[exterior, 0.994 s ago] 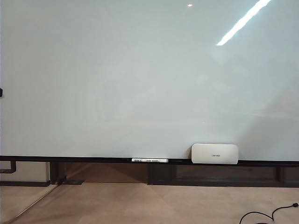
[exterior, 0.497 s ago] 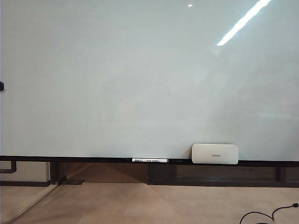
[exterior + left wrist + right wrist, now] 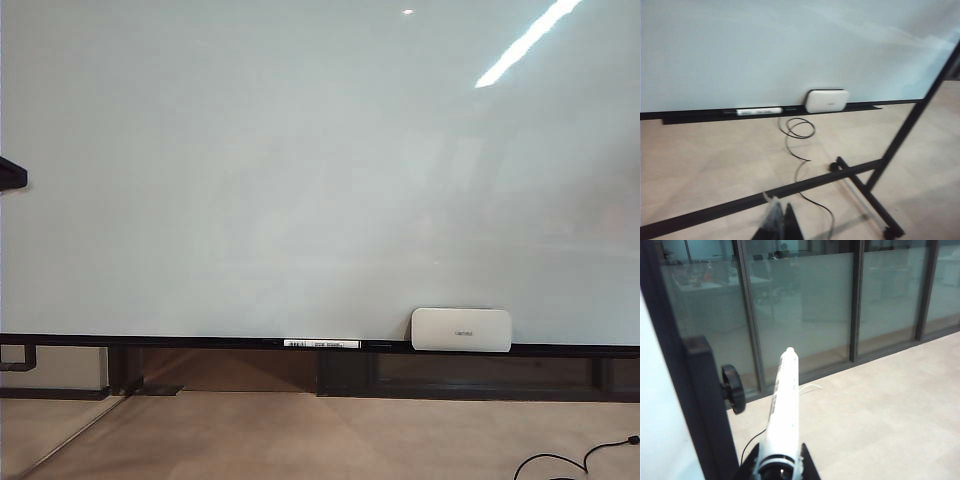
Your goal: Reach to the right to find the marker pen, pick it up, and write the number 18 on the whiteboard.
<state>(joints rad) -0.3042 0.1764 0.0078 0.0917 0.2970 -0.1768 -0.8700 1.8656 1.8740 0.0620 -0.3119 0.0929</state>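
Exterior view: the whiteboard (image 3: 300,170) fills the frame, unmarked. A labelled marker (image 3: 321,344) and eraser (image 3: 461,329) rest on its lower rail.

Left wrist view: the left tool (image 3: 777,227) shows only at the bottom edge; state cannot be told.

Right wrist view: the right tool (image 3: 777,467) is clamped on the marker pen (image 3: 781,417), lower centre.

Blank whiteboard (image 3: 300,170); on its lower rail lie a labelled white marker (image 3: 321,344) and, well to its right, a white eraser block (image 3: 461,329).
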